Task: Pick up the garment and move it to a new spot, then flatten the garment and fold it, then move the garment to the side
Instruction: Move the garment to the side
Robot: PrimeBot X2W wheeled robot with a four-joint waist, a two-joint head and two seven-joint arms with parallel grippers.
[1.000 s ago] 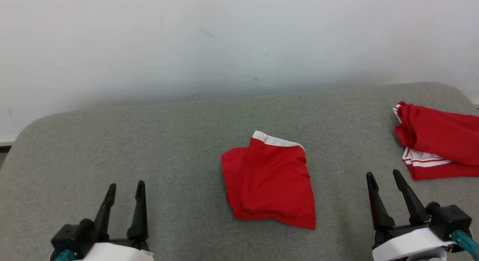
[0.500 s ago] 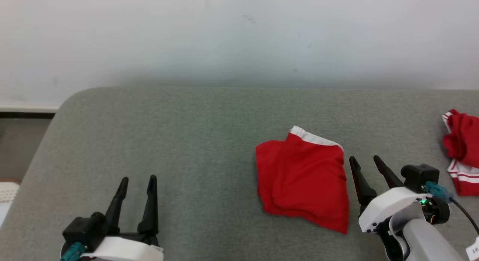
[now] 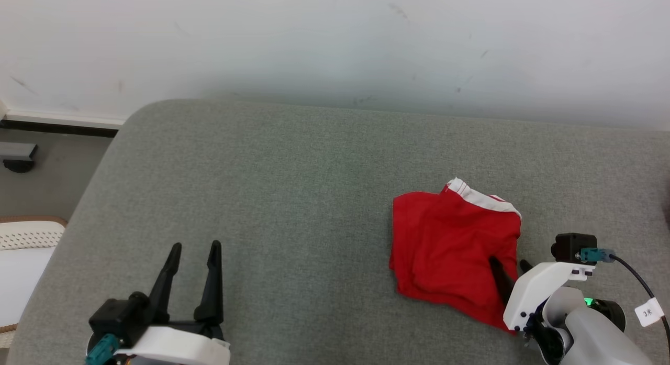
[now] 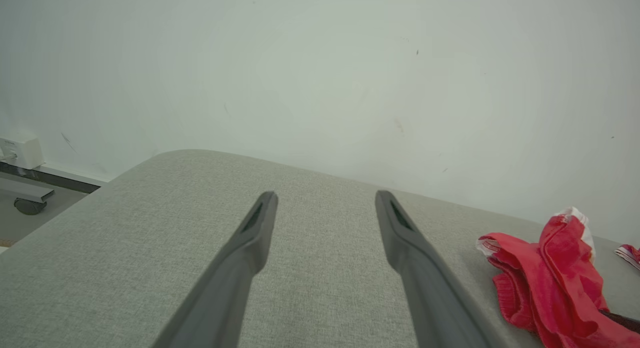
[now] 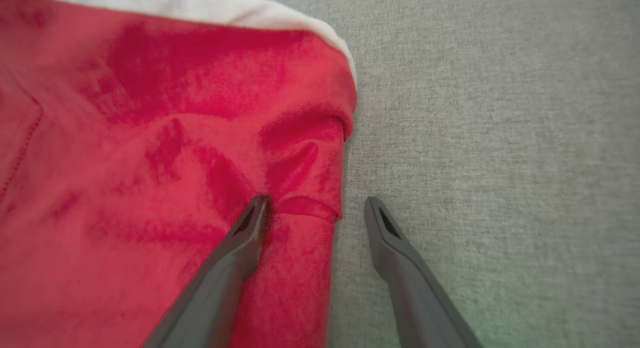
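Garment [image 3: 453, 255] lies folded, long axis roughly near-far, waistband [image 3: 481, 197] pointing far. My right claw [image 5: 316, 202] gapes astride its right edge; my left claw [image 3: 193, 245] gapes too.

Grey upholstered surface [image 3: 261, 197] against a scuffed white wall [image 3: 314, 40], white container [image 3: 21, 250] beside its left edge

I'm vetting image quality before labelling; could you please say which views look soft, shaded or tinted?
Head view: even light, garment fairly crisp, dim band where wall meets cushion. Left wrist view: left claw soft near the lens. Right wrist view: garment smeared and soft, green cast on the cushion at lower right.
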